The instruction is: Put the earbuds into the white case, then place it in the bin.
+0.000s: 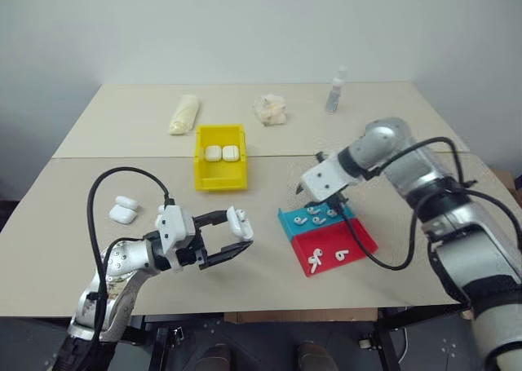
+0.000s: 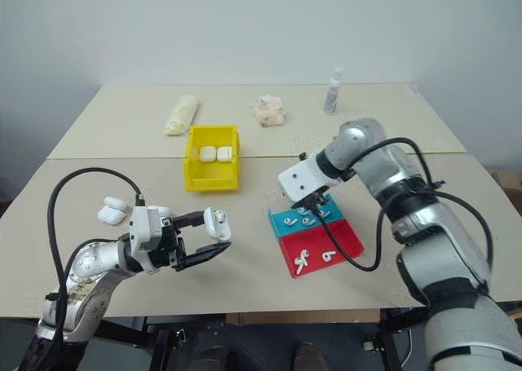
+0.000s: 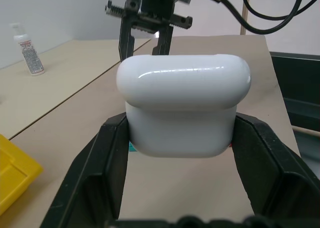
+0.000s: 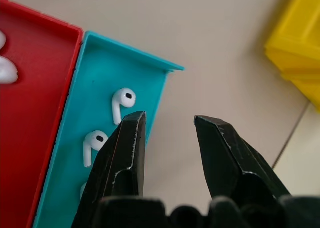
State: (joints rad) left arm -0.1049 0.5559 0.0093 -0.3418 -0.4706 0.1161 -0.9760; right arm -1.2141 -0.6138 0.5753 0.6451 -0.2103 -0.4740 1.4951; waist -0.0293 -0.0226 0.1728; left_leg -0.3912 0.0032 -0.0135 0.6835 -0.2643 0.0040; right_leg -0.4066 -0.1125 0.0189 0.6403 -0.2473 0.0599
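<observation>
My left gripper point(image 1: 236, 236) is shut on a glossy white case point(image 1: 238, 221), held level above the table's front; in the left wrist view the case point(image 3: 182, 107) sits clamped between both black fingers. My right gripper point(image 1: 313, 200) points down, open and empty, just over the far end of the blue tray point(image 1: 287, 218). Its fingertips point(image 4: 132, 125) hover beside the tray's wall, close to white earbuds point(image 4: 122, 98) lying inside. More earbuds point(image 1: 327, 257) lie in the red tray point(image 1: 363, 245). The yellow bin point(image 1: 219, 178) stands behind, between the arms, with two cases point(image 1: 221, 152) in it.
Two more white cases point(image 1: 122, 210) lie on the table at the left. Along the back stand a rolled cream cloth point(image 1: 183, 112), a crumpled pale wad point(image 1: 270, 110) and a small clear bottle point(image 1: 335, 91). A seam runs across the table beneath the bin.
</observation>
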